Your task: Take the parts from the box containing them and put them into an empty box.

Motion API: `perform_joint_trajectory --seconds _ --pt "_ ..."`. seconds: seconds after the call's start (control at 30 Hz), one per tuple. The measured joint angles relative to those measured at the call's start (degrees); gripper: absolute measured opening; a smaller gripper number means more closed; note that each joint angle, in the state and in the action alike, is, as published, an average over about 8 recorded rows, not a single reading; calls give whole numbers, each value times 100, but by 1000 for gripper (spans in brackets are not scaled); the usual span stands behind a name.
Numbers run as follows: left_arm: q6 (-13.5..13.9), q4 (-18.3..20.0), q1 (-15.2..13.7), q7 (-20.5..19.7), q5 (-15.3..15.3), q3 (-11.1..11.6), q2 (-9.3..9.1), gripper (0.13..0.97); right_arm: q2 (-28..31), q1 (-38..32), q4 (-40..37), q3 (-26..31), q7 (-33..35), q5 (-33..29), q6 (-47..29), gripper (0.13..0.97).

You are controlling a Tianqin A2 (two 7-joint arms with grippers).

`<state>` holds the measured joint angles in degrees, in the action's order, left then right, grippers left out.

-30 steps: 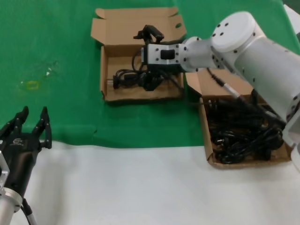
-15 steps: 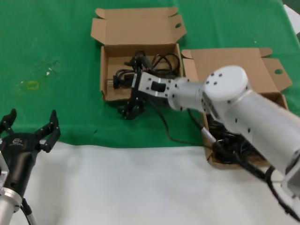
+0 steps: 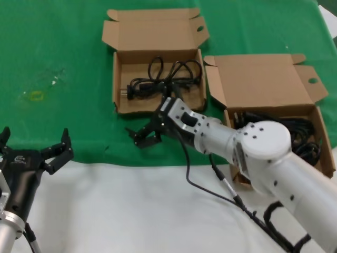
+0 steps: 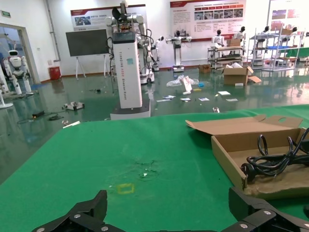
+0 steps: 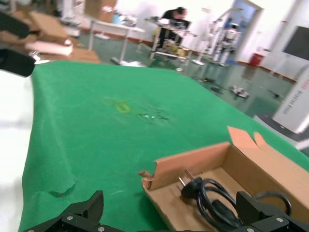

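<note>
Black power cable (image 3: 160, 79) is already laid in the smaller box (image 3: 122, 103); more cables (image 3: 295, 132) are left in the larger box (image 3: 322, 142) at three o'clock. Right gripper (image 3: 146, 135) is spread open, empty; left gripper (image 3: 32, 153), parked at eight o'clock, is open too.

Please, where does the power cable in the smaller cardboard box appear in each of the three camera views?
Head view: the power cable lies in the smaller cardboard box, upper centre.
Left wrist view: the cable at the right edge, inside that box.
Right wrist view: the cable with its plug, lower right, in the box.
Shared landmark: green cloth.
</note>
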<state>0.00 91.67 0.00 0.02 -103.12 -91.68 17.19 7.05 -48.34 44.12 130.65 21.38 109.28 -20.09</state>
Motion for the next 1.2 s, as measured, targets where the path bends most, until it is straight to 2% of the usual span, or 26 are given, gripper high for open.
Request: perform_joint_trajectory --seconds 0.2,0.5,1.2 --pt "0 0 0 -2 0 0 0 887 138 663 649 -531 -291 -84 274 966" --pt "0 0 0 -3 0 0 0 957 345 1643 1612 -1325 -724 -208 681 966" --pt "0 0 0 -3 -1 0 0 966 828 3946 3883 -3182 -1741 -501 1638 966"
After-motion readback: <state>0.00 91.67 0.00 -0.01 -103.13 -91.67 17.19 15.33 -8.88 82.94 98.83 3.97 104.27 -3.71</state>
